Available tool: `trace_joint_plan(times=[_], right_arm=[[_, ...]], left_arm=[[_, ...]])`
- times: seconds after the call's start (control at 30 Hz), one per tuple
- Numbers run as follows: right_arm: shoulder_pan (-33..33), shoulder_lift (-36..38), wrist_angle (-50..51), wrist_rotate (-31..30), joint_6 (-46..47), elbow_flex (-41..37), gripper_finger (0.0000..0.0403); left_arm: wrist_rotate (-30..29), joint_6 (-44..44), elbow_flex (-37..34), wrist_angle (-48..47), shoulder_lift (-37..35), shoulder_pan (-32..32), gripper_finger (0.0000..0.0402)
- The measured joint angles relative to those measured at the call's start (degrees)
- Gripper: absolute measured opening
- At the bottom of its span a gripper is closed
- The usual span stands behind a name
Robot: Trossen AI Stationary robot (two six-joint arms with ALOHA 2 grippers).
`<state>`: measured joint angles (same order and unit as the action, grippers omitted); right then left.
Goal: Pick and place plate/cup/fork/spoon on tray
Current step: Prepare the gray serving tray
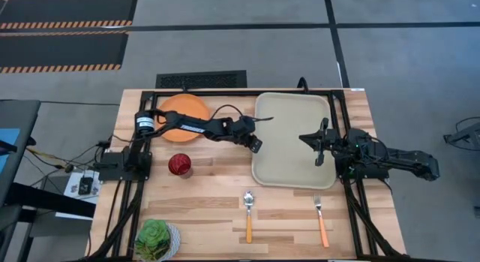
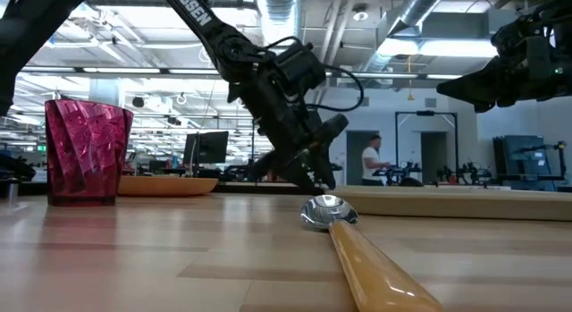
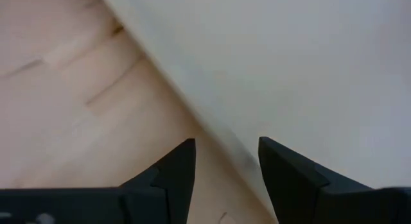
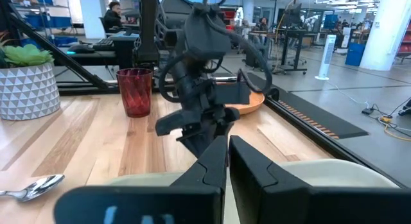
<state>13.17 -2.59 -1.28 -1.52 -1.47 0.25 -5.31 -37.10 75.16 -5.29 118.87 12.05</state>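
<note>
The orange plate (image 1: pixel 187 110) lies flat at the table's far left, partly under my left arm. The dark red cup (image 1: pixel 180 165) stands upright nearer. The spoon (image 1: pixel 248 214) and the fork (image 1: pixel 321 218) lie flat near the front edge. The beige tray (image 1: pixel 289 112) lies at the far right with nothing on it. My left gripper (image 1: pixel 256 146) is open and empty just above the tray's left rim (image 3: pixel 212 131). My right gripper (image 1: pixel 304 136) is shut and empty above the tray's right part, pointing toward the table's left.
A white bowl with a green plant (image 1: pixel 156 239) stands at the front left corner. Black frame rails (image 1: pixel 352 187) run along the table's sides. Bare wood lies between the cup, the spoon and the tray. A person (image 2: pixel 369 160) stands far off in the room.
</note>
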Motion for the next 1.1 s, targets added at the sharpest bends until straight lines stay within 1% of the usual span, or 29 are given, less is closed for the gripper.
trace_joint_plan(times=[0.13,0.43,0.53,0.7,0.8,0.9,1.1], right_arm=[[0.0,0.0,0.0,0.0,0.0,0.0,0.0043],[0.0,0.01,0.0,0.0,0.0,0.0,0.0043],[0.0,0.0,-0.02,-0.02,0.02,0.02,0.0043],[0.0,0.02,0.0,0.0,0.0,0.0,0.0043],[0.0,0.0,-0.02,0.0,0.0,0.0,0.0043],[0.0,0.0,-0.01,0.0,0.02,0.01,0.0043],[0.0,0.0,-0.02,0.0,0.0,0.0,0.0043]], left_arm=[[-0.31,0.48,0.04,-0.13,0.0,0.02,0.0163],[2.29,0.62,0.11,4.22,2.98,0.51,0.016],[0.97,2.25,0.11,4.19,3.04,0.61,0.0141],[0.56,2.5,0.11,4.31,2.78,1.53,0.0079],[0.05,2.56,0.08,4.04,2.67,2.47,0.0051],[0.3,4.77,0.17,5.42,2.62,3.4,0.0038],[0.69,5.16,0.02,6.09,2.71,5.56,0.0035]])
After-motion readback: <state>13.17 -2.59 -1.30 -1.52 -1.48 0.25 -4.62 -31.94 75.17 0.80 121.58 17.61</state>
